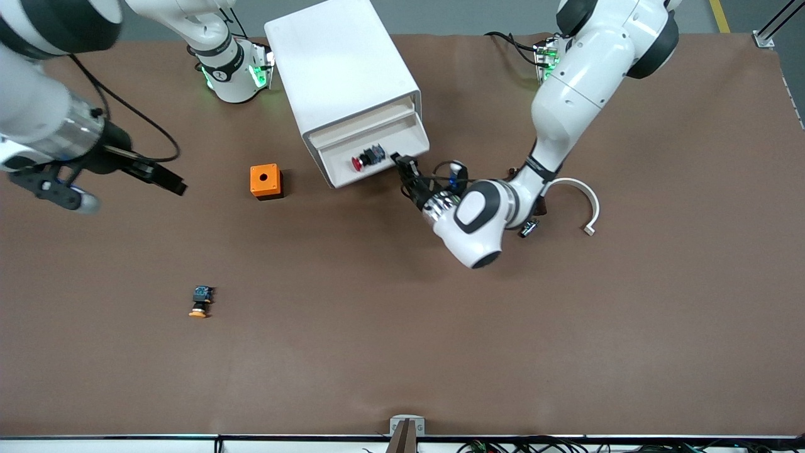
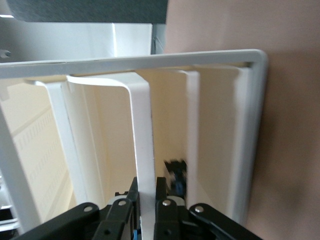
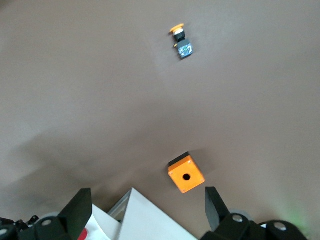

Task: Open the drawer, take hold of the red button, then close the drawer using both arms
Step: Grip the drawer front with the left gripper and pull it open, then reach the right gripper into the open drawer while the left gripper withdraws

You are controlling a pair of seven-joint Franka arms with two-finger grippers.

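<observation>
Both arms are wearing glossy white shells with dark grey joint discs. Green lights are glowing at their bases. Black cables are trailing from the wrists, and silver screws are showing on the black left gripper.

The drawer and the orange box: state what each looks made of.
The drawer: seemingly moulded plastic, white and smooth, with thin walls and rounded edges. The orange box: probably plastic too, matte orange on a black base with a round hole on top; painted metal can't be excluded.

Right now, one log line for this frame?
drawer: open | button: in drawer | left gripper: shut on drawer lip | right gripper: open, moving over table
</observation>
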